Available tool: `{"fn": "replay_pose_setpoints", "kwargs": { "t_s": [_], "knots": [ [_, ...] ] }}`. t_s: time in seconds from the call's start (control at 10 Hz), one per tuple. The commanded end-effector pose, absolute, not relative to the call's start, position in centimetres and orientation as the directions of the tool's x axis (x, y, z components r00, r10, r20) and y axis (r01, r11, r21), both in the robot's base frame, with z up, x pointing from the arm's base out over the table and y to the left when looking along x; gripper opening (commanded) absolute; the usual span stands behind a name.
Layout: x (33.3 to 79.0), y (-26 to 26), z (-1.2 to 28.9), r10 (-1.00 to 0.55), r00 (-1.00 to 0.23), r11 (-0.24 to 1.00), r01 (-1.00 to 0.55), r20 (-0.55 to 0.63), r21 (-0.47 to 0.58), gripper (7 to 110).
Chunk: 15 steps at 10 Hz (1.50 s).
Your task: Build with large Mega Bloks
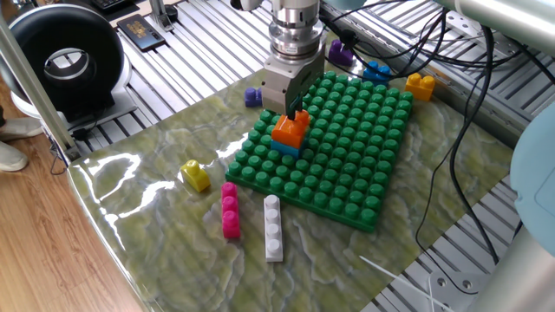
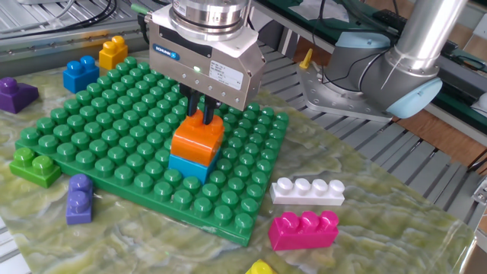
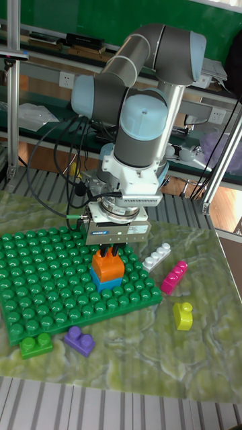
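An orange brick (image 1: pixel 289 131) sits stacked on a light blue brick (image 1: pixel 285 148) near the left edge of the green baseplate (image 1: pixel 364 147). My gripper (image 1: pixel 299 116) points straight down onto the stack, its dark fingers shut on the top stud of the orange brick (image 2: pixel 198 138). The light blue brick (image 2: pixel 188 166) is seated on the baseplate (image 2: pixel 114 114). In the tall view the gripper (image 3: pixel 107 254) stands over the orange brick (image 3: pixel 107 267) and the light blue one (image 3: pixel 105 283). Loose on the mat lie a white brick (image 2: pixel 307 189), a pink brick (image 2: pixel 304 230) and a yellow brick (image 1: pixel 196 176).
A purple brick (image 2: pixel 79 199) and a green brick (image 2: pixel 34 167) lie at the baseplate's near corner. Beyond the plate are another purple brick (image 2: pixel 15 95), a blue brick (image 2: pixel 80 74) and a yellow-orange brick (image 2: pixel 112 52). Cables (image 1: pixel 468 95) hang at the right, and a black round device (image 1: pixel 65 61) stands at the left.
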<state>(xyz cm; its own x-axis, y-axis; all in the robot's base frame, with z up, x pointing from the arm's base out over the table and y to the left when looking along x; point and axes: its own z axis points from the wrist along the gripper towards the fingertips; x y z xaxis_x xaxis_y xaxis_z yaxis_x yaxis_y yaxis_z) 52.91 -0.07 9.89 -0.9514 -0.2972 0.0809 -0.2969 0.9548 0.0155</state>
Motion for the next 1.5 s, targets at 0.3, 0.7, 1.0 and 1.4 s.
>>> {"fn": "replay_pose_setpoints", "kwargs": {
  "t_s": [0.3, 0.7, 1.0, 1.4],
  "knots": [
    [53.33, 0.22, 9.85, -0.297, -0.952, 0.955, -0.295, 0.077, 0.029, 22],
    [53.4, 0.41, 9.88, -0.295, -0.952, 0.955, -0.294, 0.078, 0.031, 22],
    [53.41, 0.3, 9.96, -0.295, -0.952, 0.955, -0.294, 0.078, 0.031, 22],
    [53.92, 0.48, 10.54, -0.3, -0.95, 0.954, -0.299, 0.086, 0.026, 22]
  ]
}}
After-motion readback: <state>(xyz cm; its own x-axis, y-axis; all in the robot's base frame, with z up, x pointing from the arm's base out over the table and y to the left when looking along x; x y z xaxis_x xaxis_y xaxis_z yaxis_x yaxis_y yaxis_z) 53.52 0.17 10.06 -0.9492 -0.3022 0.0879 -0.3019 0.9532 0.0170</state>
